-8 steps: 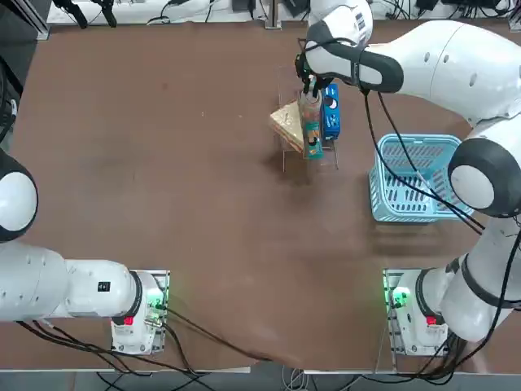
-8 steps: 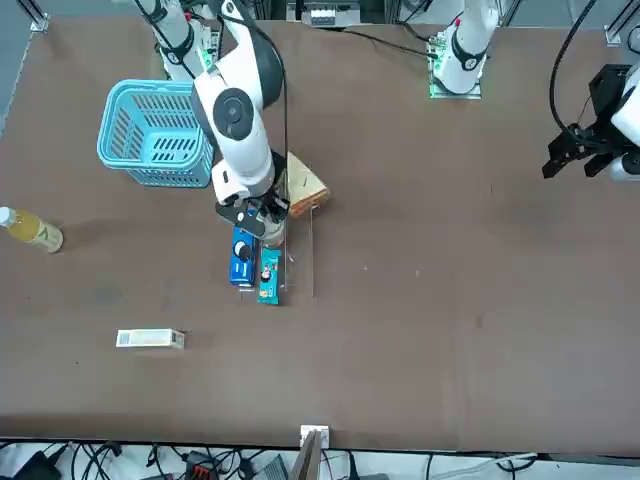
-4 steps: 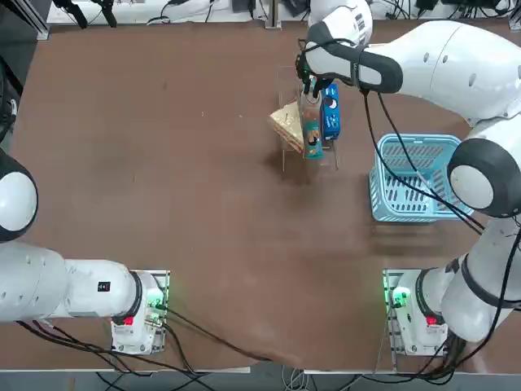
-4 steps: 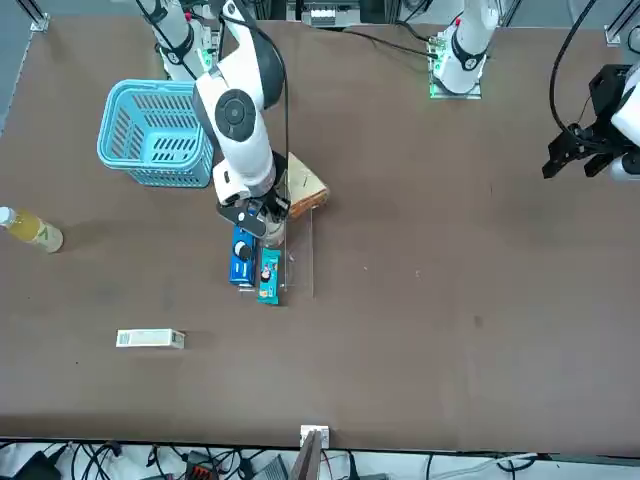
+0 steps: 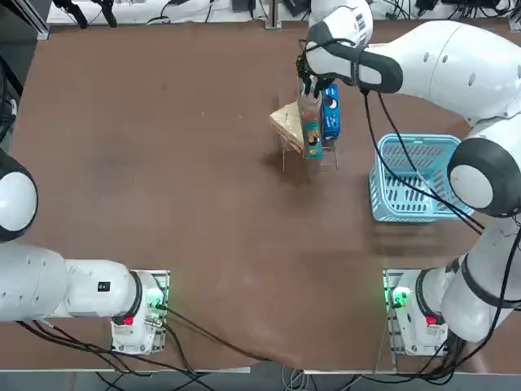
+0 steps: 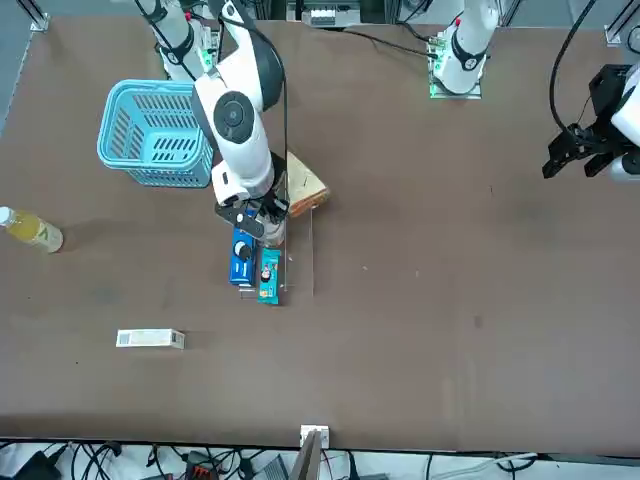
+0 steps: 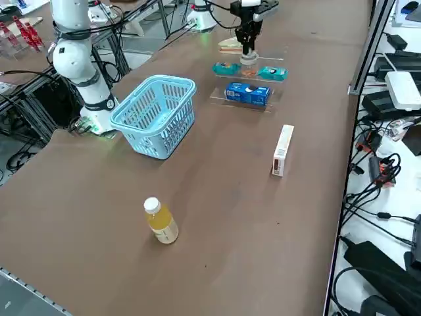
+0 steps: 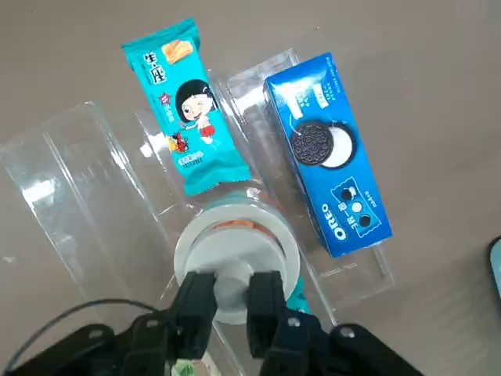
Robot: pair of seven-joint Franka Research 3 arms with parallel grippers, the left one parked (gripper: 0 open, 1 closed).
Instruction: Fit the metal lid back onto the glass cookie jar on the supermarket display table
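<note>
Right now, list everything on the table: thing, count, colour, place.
glass cookie jar: 1, clear, whitish rim, on acrylic stand
metal lid: 1, silvery-grey, on jar mouth
acrylic stand: 1, clear, table's far middle
teal snack packets: 2, on stand
blue cookie box: 1, on stand
yellow wedge packet: 1, beside jar
basket: 1, light blue, robot's right
bottle: 1, yellow drink, right edge
small box: 1, white, far side
table: 1, brown
right pincer: 1, black, shut on lid

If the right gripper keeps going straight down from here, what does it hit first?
Most likely the clear glass cookie jar itself: the right gripper, shut on the small silvery metal lid, sits directly above its whitish rim; the remaining gap is unclear.
</note>
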